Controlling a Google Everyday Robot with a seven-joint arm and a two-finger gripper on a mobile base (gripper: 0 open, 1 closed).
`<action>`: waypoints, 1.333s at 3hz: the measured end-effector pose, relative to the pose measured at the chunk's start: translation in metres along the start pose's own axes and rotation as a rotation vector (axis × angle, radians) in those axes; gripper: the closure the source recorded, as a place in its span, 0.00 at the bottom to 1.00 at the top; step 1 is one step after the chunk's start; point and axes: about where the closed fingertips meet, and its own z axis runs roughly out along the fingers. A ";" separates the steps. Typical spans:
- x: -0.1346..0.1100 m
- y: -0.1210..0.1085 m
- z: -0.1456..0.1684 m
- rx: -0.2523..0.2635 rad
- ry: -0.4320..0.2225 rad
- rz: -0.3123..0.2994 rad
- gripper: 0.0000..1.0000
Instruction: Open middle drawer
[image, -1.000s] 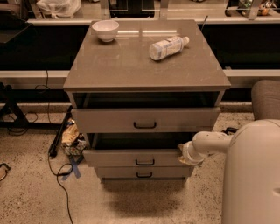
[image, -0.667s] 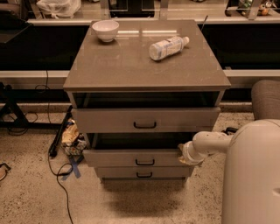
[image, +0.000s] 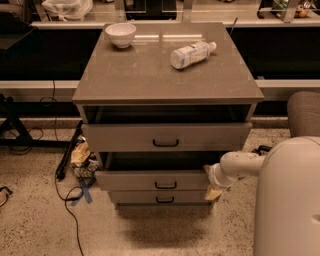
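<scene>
middle drawer (image: 135, 180) partly out | gripper (image: 212, 187) lower right of centre, at drawer's right end; grip open | best: pull straight, level

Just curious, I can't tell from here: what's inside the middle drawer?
Only a dark opening shows behind the middle drawer front. The top drawer above covers it, hiding any contents. The pincer is at its right end.

The gripper has opened since the earlier moments. The gripper (image: 213, 189) stays at the right end of the middle drawer (image: 132, 180), which remains pulled out just as far.
</scene>
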 end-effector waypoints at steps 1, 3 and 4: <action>0.000 0.000 0.001 -0.001 -0.001 -0.001 0.00; -0.012 -0.011 0.009 -0.042 0.016 -0.035 0.02; -0.011 -0.013 0.016 -0.089 0.018 -0.013 0.25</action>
